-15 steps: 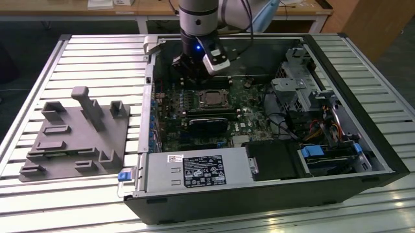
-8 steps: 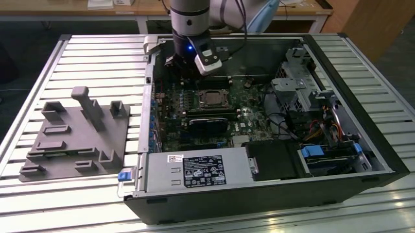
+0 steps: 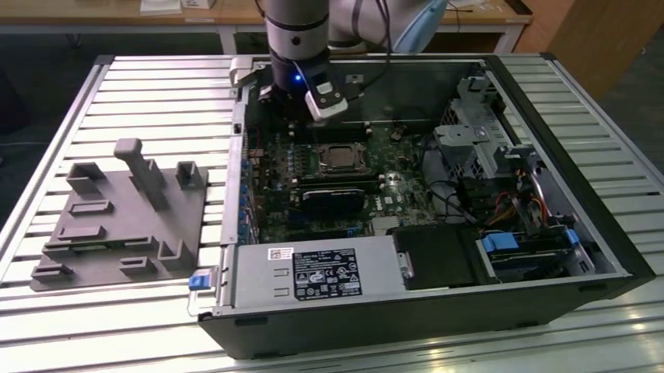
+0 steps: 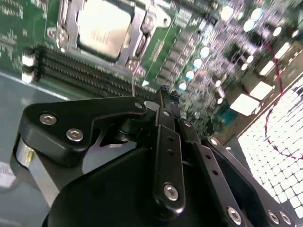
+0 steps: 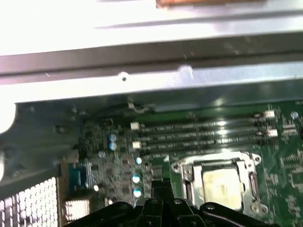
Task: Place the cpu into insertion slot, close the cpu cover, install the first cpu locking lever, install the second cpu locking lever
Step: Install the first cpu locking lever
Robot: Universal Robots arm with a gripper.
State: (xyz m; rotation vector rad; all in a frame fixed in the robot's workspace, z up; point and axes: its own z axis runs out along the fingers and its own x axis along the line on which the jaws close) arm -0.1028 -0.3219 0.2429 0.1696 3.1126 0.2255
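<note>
arm [image 3: 298,31] stands near vertical over the open pc case [image 3: 581,233], wrist just past the insertion slot [image 3: 320,158], on the side away from the power supply [image 3: 311,273]. gripper [image 4: 165,91] points down at the board, jaws pressed together, pinching nothing. in both wrist views the tips hover just beside 1 corner of the insertion slot, by the end of the ram slots [image 4: 85,75], clear of the board as far as i can tell.

room: the ram slots run along 1 edge of the insertion slot, and the case wall [image 5: 151,75] rises beyond them. low board parts and capacitors [image 5: 136,178] sit on the gripper's side of the slot. the black fan card [image 3: 332,194] lies on the slot's far side from the gripper, near it. the grey fixture tray [image 3: 120,221] is well apart from the slot, outside the case.

cpu [image 4: 104,28] sits flat in the insertion slot, square, pale dull metal top. cpu cover [image 4: 142,37] lies down around it, a silvery frame with the cpu top showing through its window. can't tell whether the levers are latched.
</note>
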